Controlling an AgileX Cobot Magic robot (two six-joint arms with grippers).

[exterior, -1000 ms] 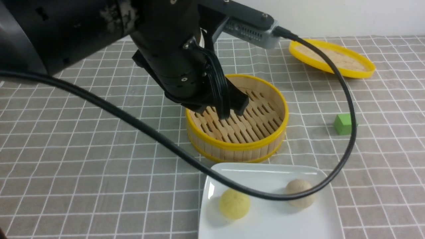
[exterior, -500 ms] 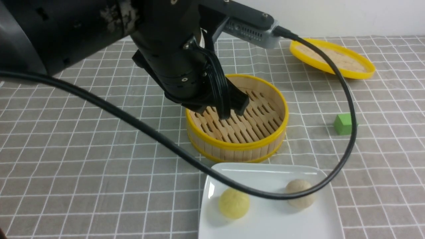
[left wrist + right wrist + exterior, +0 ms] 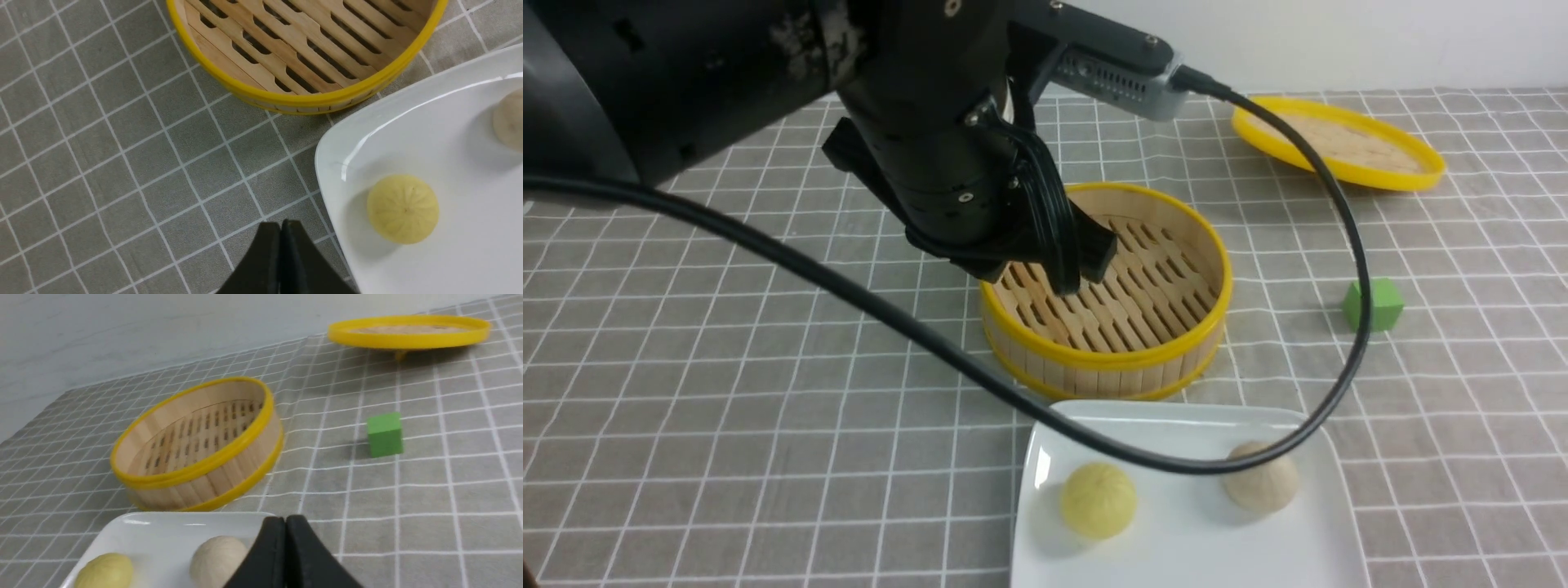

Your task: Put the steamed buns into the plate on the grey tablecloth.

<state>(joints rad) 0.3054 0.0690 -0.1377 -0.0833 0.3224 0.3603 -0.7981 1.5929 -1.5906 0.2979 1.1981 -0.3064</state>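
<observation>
Two buns lie on the plate (image 3: 449, 134): yellow bun (image 3: 403, 209) on the left, beige bun (image 3: 216, 559) on the right; both grippers' fingers pressed together, empty.

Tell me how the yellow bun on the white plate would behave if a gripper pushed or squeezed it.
The yellow bun probably slides rather than rolls: it sits dome-up, seemingly flat-based, on the glossy white plate. Its matte, pleated surface suggests a soft body that could dent under a hard squeeze. Small beside the plate, it is likely light.
</observation>
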